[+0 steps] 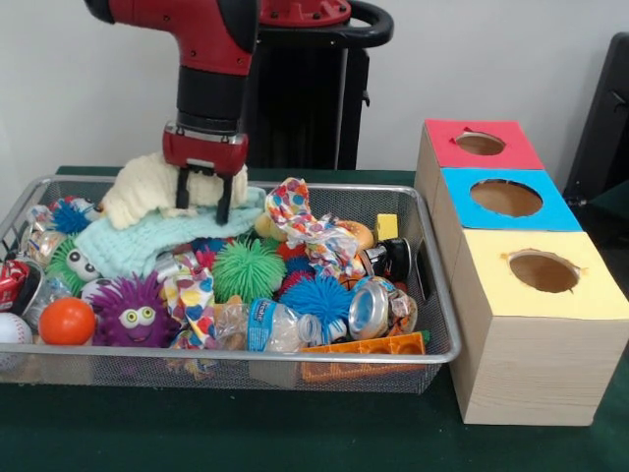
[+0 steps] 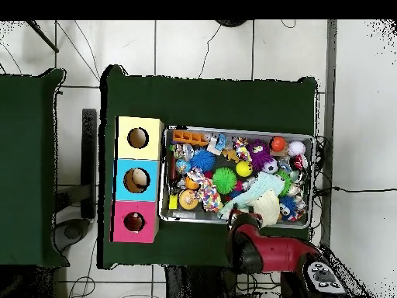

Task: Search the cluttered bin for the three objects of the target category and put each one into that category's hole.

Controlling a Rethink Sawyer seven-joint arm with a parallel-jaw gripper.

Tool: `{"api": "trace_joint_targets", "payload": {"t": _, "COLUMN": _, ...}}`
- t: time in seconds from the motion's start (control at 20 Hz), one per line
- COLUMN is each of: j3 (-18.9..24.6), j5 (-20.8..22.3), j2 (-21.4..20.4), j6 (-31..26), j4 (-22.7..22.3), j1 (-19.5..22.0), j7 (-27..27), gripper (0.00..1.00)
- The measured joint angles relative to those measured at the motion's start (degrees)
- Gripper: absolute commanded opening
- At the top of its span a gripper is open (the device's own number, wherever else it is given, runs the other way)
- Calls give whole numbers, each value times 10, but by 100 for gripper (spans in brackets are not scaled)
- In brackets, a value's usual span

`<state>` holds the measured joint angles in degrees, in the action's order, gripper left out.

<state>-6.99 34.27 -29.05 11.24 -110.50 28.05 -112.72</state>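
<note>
The gripper [image 1: 202,202] hangs over the wire bin [image 1: 444,344], 2 fingers spread wide, tips touching a cream knit cloth [image 1: 147,187] atop a mint cloth [image 1: 147,241]. The red box's hole [image 1: 480,144] stands beside the bin.

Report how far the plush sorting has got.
Done: nothing visibly; the red box's hole looks empty from the front view, and its inside is too dark overhead to tell.
In hand: the gripper is open, empty, over cream and mint knitted cloths at the wire bin's far side.
Left: all three plush animals; none shows among the clutter.
</note>
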Motion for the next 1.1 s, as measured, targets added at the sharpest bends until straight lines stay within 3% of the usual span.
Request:
{"api": "trace_joint_targets", "payload": {"t": 0.3, "j3": -16, "j5": -31, "j2": 14, "j6": -57, "j4": 34, "j1": -17, "j7": 0, "gripper": 100}}
{"api": "trace_joint_targets", "payload": {"t": 0.55, "j3": 1, "j5": -10, "j2": 28, "j6": -57, "j4": 52, "j1": 11, "j7": 0, "gripper": 100}}
{"api": "trace_joint_targets", "payload": {"t": 0.65, "j3": 9, "j5": 18, "j2": 37, "j6": -23, "j4": 54, "j1": 33, "j7": 0, "gripper": 100}}
{"api": "trace_joint_targets", "payload": {"t": 0.85, "j3": -1, "j5": 73, "j2": 60, "j6": 99, "j4": 47, "j1": 56, "j7": 0, "gripper": 100}}
{"api": "trace_joint_targets", "payload": {"t": 1.1, "j3": -27, "j5": 89, "j2": 90, "j6": 206, "j4": 47, "j1": 60, "j7": 0, "gripper": 100}}
